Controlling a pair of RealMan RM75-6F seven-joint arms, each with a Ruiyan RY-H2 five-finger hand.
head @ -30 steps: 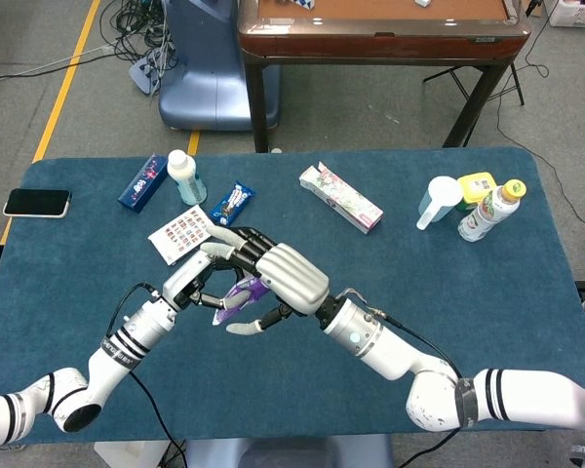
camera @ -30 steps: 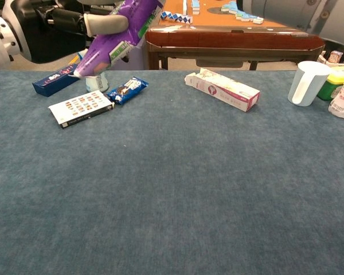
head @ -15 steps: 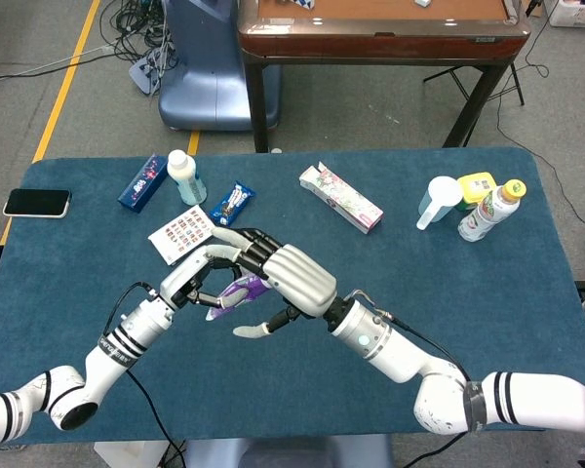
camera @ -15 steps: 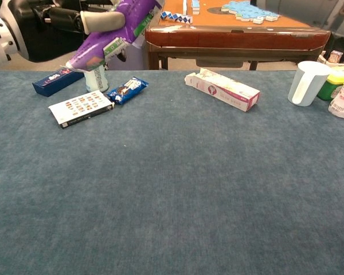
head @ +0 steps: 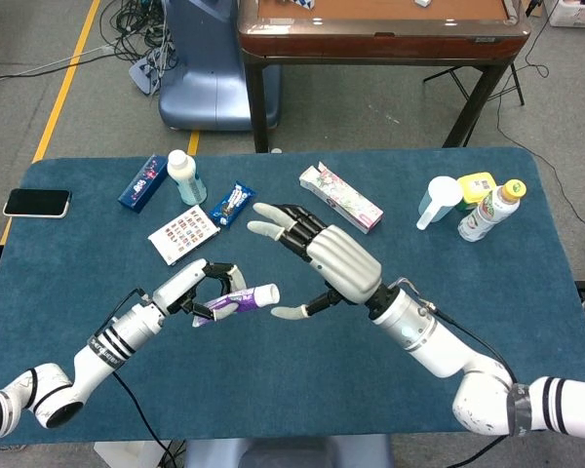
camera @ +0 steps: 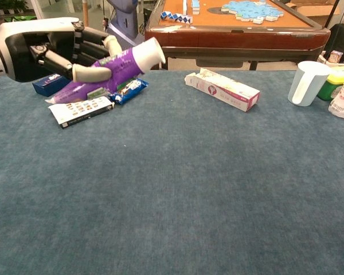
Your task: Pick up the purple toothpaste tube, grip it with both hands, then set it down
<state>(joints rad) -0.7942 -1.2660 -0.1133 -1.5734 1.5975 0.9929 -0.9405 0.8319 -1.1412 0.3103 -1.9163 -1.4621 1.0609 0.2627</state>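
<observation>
The purple toothpaste tube (head: 236,300) (camera: 106,73) has a white cap pointing toward the table's middle. My left hand (head: 193,291) (camera: 49,54) grips it around its body and holds it above the blue table (head: 487,283). My right hand (head: 322,258) hovers just right of the tube's cap with fingers spread and nothing in it; it does not touch the tube. The chest view does not show the right hand.
Behind the left hand lie a card of stickers (head: 182,234), a blue snack bar (head: 232,203), a small bottle (head: 185,176) and a blue box (head: 143,181). A pink-and-white carton (head: 340,198) lies mid-back. A cup (head: 437,202), jar and bottle (head: 489,211) stand back right. A phone (head: 37,203) lies far left.
My right hand has let go of the tube, opened and drawn back to the right. The left hand has lowered with the tube, which now lies nearly level.
</observation>
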